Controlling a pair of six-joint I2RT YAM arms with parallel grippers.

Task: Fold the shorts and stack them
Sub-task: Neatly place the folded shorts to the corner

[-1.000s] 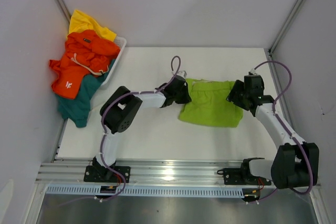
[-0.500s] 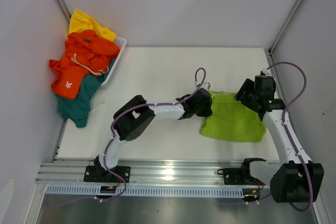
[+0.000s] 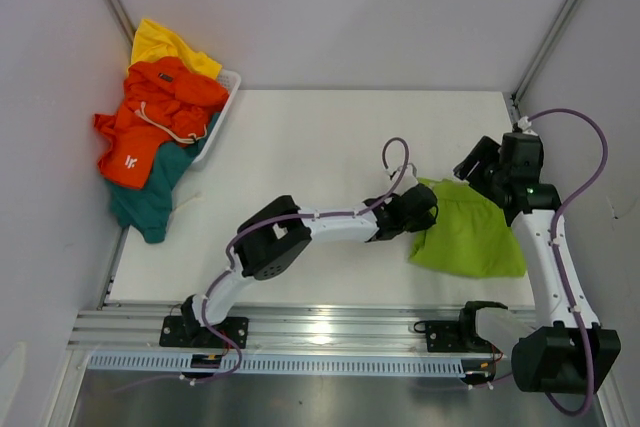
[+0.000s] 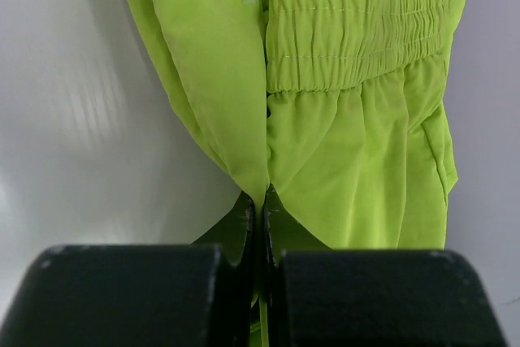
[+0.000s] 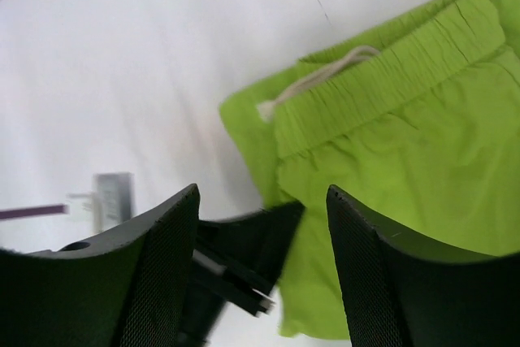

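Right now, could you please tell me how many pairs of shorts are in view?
4. Lime green shorts lie on the table at right; yellow shorts, orange shorts and teal shorts are heaped on the basket, far left. Others may hide beneath.

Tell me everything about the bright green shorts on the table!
The lime green shorts are thin, soft-looking cloth with a gathered elastic waistband and a whitish drawstring. They lie folded over themselves, a bit rumpled, on the white table toward its right side. The left pincer is shut on a folded edge, pinching two layers together. The right pincer hangs open above the waistband end; whether it touches the cloth cannot be told.
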